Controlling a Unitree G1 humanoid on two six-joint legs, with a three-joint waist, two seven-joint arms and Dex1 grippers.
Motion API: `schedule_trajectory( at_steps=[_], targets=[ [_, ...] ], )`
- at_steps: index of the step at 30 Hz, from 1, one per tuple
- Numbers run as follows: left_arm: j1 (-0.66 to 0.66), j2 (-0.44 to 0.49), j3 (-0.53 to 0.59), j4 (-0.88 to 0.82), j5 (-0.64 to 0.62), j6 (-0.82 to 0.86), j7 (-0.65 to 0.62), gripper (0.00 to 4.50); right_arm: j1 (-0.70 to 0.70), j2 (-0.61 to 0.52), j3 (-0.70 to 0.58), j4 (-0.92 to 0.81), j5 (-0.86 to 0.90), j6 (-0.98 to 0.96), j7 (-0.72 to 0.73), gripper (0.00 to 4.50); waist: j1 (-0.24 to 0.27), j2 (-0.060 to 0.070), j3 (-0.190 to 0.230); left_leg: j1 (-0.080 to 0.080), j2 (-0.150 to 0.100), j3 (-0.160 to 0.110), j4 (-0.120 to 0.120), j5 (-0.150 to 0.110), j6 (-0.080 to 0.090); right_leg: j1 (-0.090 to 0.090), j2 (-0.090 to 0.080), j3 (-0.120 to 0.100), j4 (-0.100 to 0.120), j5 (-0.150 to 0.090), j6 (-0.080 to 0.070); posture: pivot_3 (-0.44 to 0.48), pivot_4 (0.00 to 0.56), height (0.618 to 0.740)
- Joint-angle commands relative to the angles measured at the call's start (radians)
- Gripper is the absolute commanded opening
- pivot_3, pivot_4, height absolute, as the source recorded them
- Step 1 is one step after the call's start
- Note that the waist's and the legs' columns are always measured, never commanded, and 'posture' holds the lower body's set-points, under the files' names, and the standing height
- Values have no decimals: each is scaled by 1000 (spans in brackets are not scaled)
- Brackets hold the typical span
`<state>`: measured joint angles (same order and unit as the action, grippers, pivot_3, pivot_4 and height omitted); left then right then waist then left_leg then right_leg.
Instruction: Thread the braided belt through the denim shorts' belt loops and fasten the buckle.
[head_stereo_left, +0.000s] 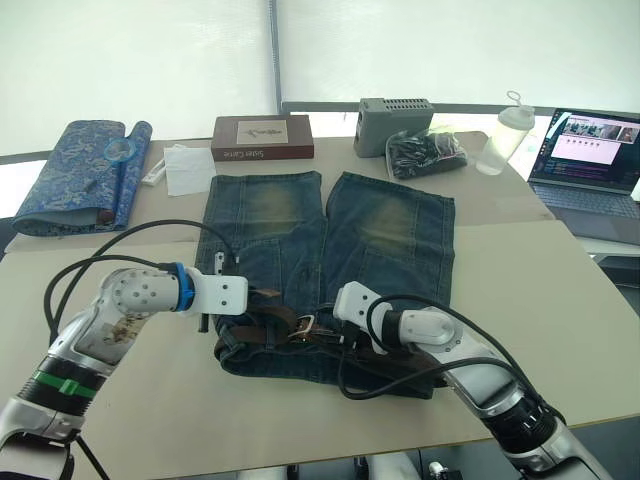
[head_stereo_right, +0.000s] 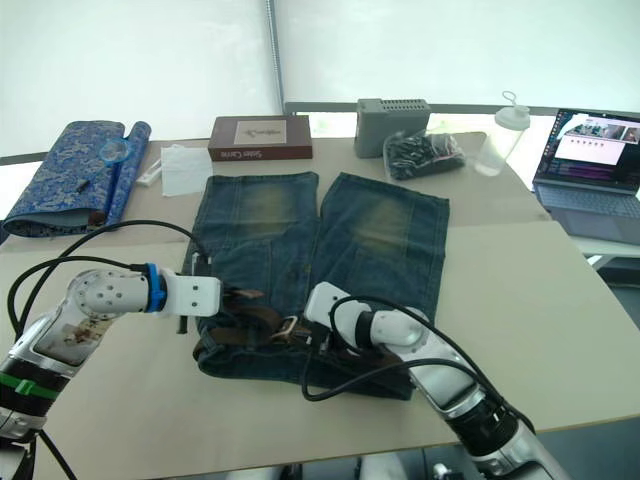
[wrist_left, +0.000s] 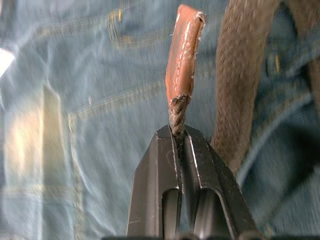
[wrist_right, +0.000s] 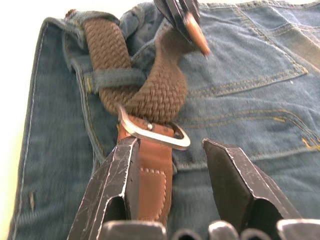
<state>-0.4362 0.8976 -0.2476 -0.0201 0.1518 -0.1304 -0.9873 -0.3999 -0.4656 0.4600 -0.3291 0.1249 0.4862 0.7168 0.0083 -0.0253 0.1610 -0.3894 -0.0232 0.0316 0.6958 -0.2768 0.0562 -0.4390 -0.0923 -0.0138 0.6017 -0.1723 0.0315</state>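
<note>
On the beige worktop, the dark brown braided belt is seen threaded through a faded blue denim shorts loop but not yet the silver buckle, its leather tip pinched by the left gripper while the right gripper jaws stand apart, so fastening seems unfinished.

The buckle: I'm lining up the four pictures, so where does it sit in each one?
Left eye view: the buckle lies on the waistband, between the grippers.
Right eye view: the same spot, beside the right gripper.
Left wrist view: not in it; the left gripper pinches the braided belt near its leather tip.
Right wrist view: centre, just beyond the open fingers.
Shared landmark: the denim shorts.
</note>
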Motion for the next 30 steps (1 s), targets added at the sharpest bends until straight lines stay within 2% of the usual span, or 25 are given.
schedule_trajectory(
  at_steps=[1, 9, 24, 30],
  targets=[
    [-31, -21, -19, -58, 21, -14, -19, 0, -29, 28, -28, -1, -7, -32, -4, 2221, -1, 0, 0, 0, 0, 0, 1, 0, 0, 0, 0, 0, 1, 0, 0, 0, 150, 740],
    [-48, -56, -57, -134, 63, 1, -59, 0, -34, 50, -48, -8, -25, -26, -14, 2221, -3, 0, 0, 2, 1, 0, 4, 0, -1, -1, 1, 1, 9, -1, -1, 0, 150, 740],
    [-64, 13, -31, -93, 83, -49, -124, 0, -26, 59, -53, -15, -49, -24, -16, 2221, -13, 0, 0, 2, 1, 0, 4, 0, -1, -1, 1, 1, 9, -1, -1, 0, 150, 740],
    [-69, -2, -50, -96, 103, -45, -115, 0, -28, 63, -55, -15, -51, -24, -11, 2221, -14, 0, 0, 2, 1, 0, 4, 0, -1, -1, 1, 1, 9, -1, -1, 0, 150, 740]
  ],
)
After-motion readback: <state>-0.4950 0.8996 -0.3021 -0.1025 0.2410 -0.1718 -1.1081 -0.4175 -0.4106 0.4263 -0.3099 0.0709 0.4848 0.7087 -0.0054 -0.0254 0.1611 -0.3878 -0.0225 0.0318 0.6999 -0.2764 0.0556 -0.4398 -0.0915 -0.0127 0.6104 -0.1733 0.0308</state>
